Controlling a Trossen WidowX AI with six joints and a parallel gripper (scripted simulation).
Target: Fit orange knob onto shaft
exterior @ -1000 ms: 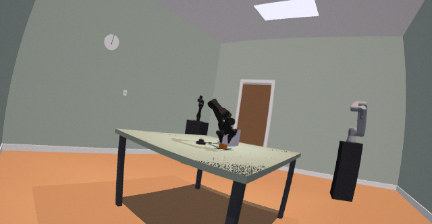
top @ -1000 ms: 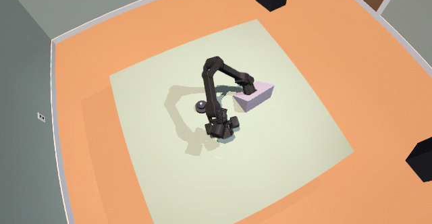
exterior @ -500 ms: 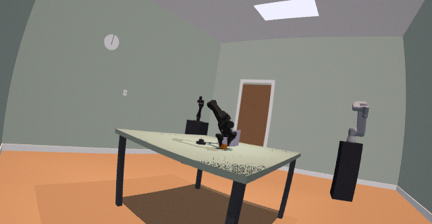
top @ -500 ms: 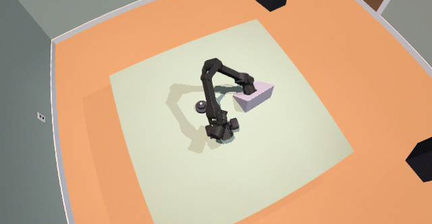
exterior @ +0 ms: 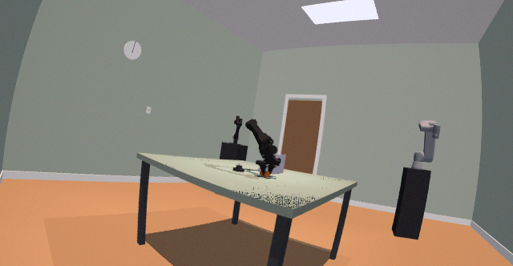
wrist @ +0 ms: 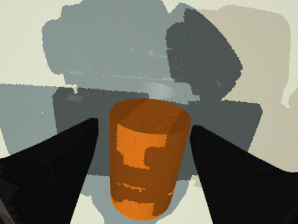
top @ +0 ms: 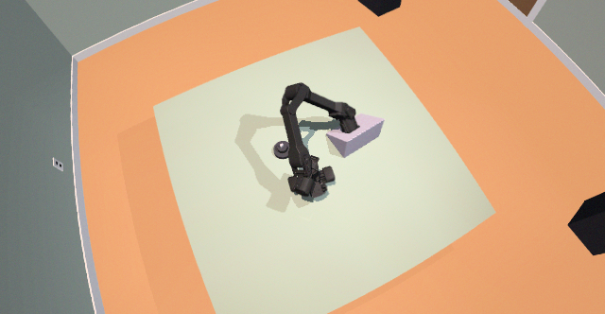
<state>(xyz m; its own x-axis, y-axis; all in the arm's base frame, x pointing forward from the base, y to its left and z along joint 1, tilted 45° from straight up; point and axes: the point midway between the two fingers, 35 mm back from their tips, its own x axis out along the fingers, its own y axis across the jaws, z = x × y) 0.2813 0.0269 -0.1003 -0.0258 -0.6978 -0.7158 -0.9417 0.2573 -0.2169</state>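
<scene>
The orange knob (exterior: 264, 174) (wrist: 145, 165) is a cylinder on the pale green table. The wrist view shows its curved side and one plain end face; no hole is visible. My gripper (wrist: 145, 128) is open around it, partly narrowed, with a finger on each side and a small gap at both. In the top view the gripper and arm hide the knob. The dark round pedestal (top: 278, 154) (exterior: 238, 169) stands beside my arm, away from the knob, with the small bright shaft (top: 282, 146) at its centre. The shaft's flat side is too small to make out.
A lavender wedge-shaped block (top: 368, 136) (exterior: 283, 163) stands by the arm's base. My forearm passes close beside the pedestal. The table (top: 227, 172) (exterior: 192, 170) carries the arm's shadows, which also fall around the knob.
</scene>
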